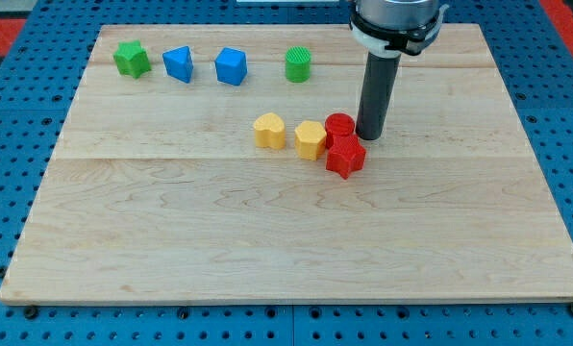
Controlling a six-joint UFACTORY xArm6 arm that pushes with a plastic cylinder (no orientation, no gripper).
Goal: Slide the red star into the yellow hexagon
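Pale wooden surface [171,231] on blue pegboard. Red star [345,158] right of centre, touching yellow hexagon [310,139], red cylinder [339,126] just behind. No jaws here: only my tip [370,135], set beside the cylinder's right, likely placed for pushing leftward.

No text, label or number reads anywhere — blocks and board alike.
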